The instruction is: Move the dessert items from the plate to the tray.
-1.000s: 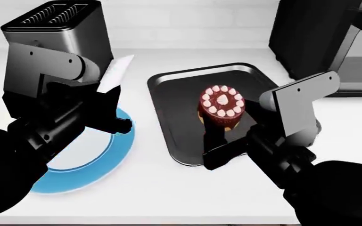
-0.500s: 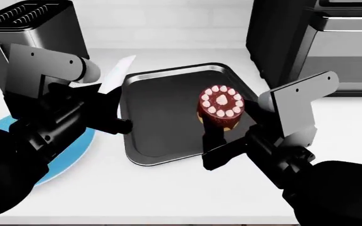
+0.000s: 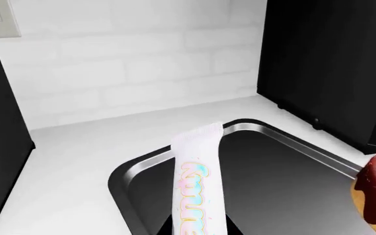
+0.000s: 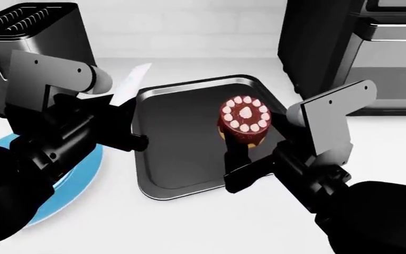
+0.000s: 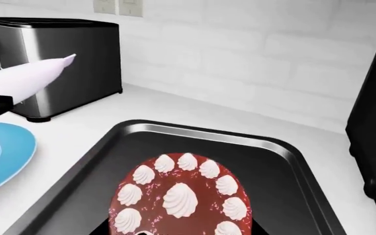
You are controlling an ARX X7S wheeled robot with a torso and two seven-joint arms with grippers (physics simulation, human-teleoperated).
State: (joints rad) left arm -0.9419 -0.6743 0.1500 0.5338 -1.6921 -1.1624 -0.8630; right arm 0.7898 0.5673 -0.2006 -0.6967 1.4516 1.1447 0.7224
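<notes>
So we've got both desserts in the air right now. Our right gripper (image 4: pixel 234 159) is clamped on the chocolate cake (image 4: pixel 244 123), holding it above the right half of the tray (image 4: pixel 182 180), which sits mid-worktop a bit toward the back edge. Our left gripper (image 4: pixel 122 124) is pinching the thin white piece (image 3: pixel 198 183), basically a flat wrapped stick with pastel lettering, by its lower end. Its free end pokes out over the tray's left rim toward the back edge of the worktop. We can't actually see the fingers in the left wrist view, just the stick sprouting up from below.

What worries us:

- The cake looks gripped low on its side, so it's top-heavy. Let go from this height and it probably tips or rolls, maybe smearing those pink-white dollops. We'd lower it until the base touches the tray floor first.
- The stick hangs right across the rim. Release it here and it could land half on the rim and slide off onto the counter. It needs carrying further in over the black floor.
- The toaster (image 4: pixel 34 37) sits close behind the left arm near the back-left corner, and the blue plate (image 4: pixel 69 185) is just under it, so a sloppy swing could knock either one.
- Both arms heading inward over one tray could bump each other.
</notes>
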